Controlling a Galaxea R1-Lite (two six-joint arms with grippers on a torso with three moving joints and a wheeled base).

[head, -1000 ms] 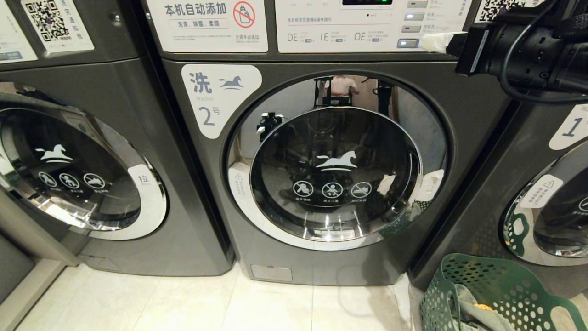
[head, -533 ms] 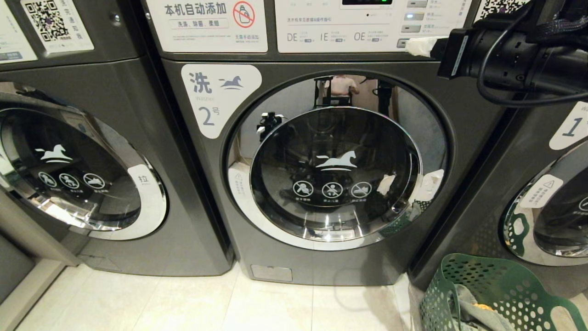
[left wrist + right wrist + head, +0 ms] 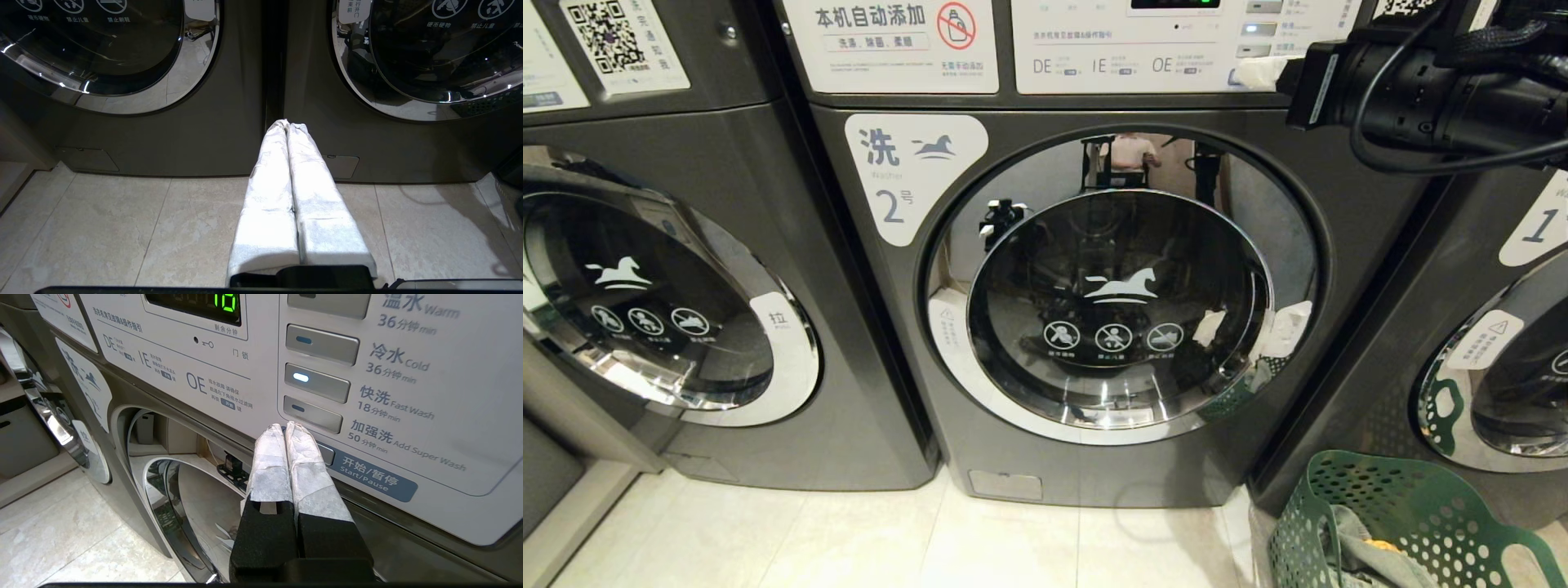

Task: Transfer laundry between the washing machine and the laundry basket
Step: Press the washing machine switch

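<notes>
The washing machine (image 3: 1094,310), dark grey and labelled 2, stands in the middle with its round glass door closed. My right gripper (image 3: 1252,72) is shut and empty. Its white-wrapped tips rest against the control panel at the Start/Pause button (image 3: 333,455), below the lit Fast Wash button (image 3: 316,381). The green laundry basket (image 3: 1413,498) sits on the floor at the lower right, holding a grey garment (image 3: 1364,543) and a bit of orange cloth (image 3: 1384,544). My left gripper (image 3: 287,124) is shut and empty, low over the floor, facing the gap between two washers.
An unnumbered washer (image 3: 670,302) stands on the left and washer 1 (image 3: 1503,343) on the right, behind the basket. Pale floor tiles (image 3: 890,539) run along the front of the machines. The panel display (image 3: 222,302) shows green digits.
My right gripper has moved left and slightly up along the control panel. The left arm, washer door and basket have not moved.
</notes>
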